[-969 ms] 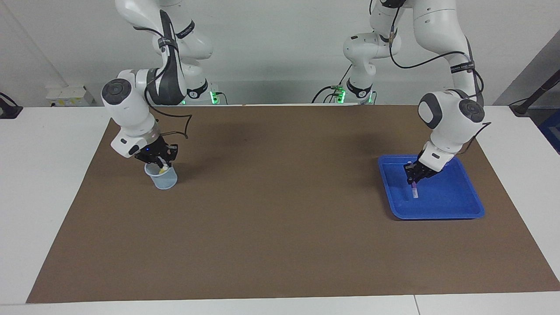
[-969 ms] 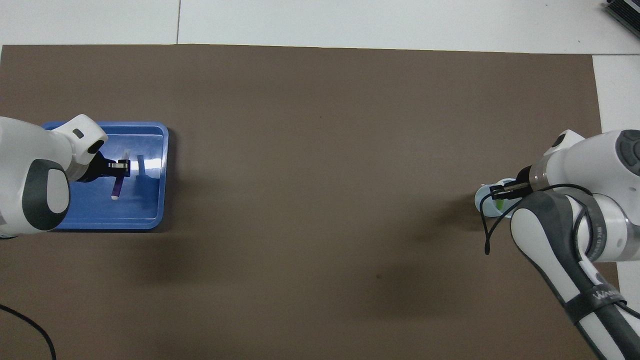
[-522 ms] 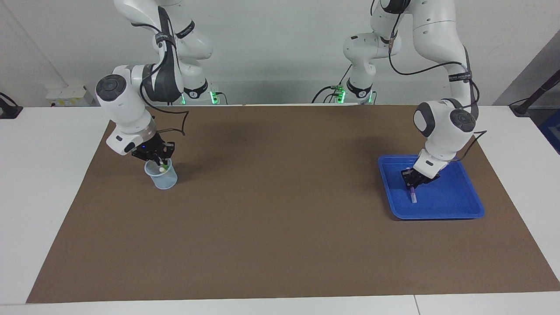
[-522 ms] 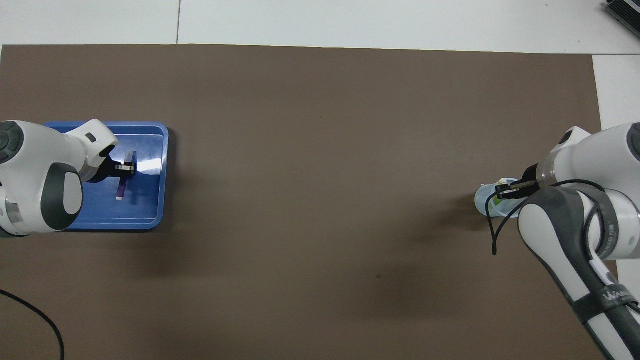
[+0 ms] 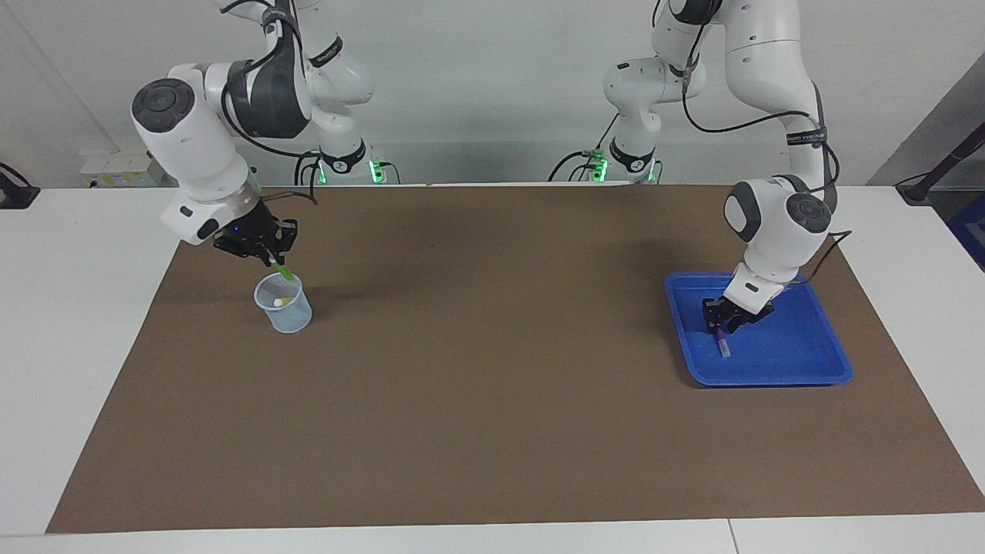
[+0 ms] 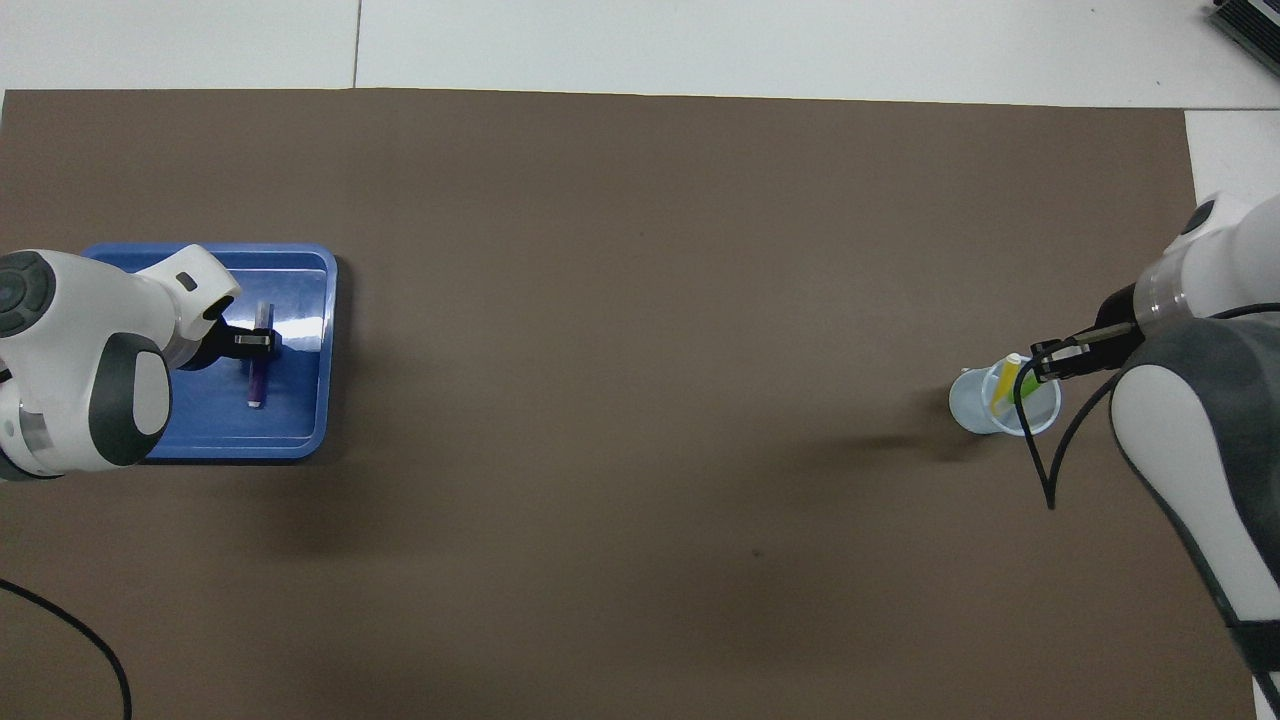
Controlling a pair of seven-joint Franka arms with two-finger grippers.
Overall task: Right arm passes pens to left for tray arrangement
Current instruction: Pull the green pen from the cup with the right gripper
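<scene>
My right gripper (image 5: 269, 254) hangs just above the pale-blue cup (image 5: 283, 306), shut on the top of the green pen (image 5: 282, 268), whose lower end still points into the cup. The yellow pen (image 5: 285, 299) leans inside the cup (image 6: 1000, 408). In the overhead view the green pen (image 6: 1022, 390) shows beside the yellow pen (image 6: 1005, 383), under my right gripper (image 6: 1048, 360). The purple pen (image 5: 722, 343) lies flat in the blue tray (image 5: 800, 350). My left gripper (image 5: 723, 326) is low over the purple pen's upper end, its fingers parted. The overhead view shows the left gripper (image 6: 258, 340) across the purple pen (image 6: 259, 375) in the tray (image 6: 190, 425).
A brown mat (image 5: 492, 369) covers the table, with the cup toward the right arm's end and the tray toward the left arm's end. A black cable loops below the right wrist (image 6: 1045, 470).
My right gripper rose from inside the cup, drawing the green pen up with it. My left gripper lowered the purple pen until it lay flat in the tray, then its fingers parted.
</scene>
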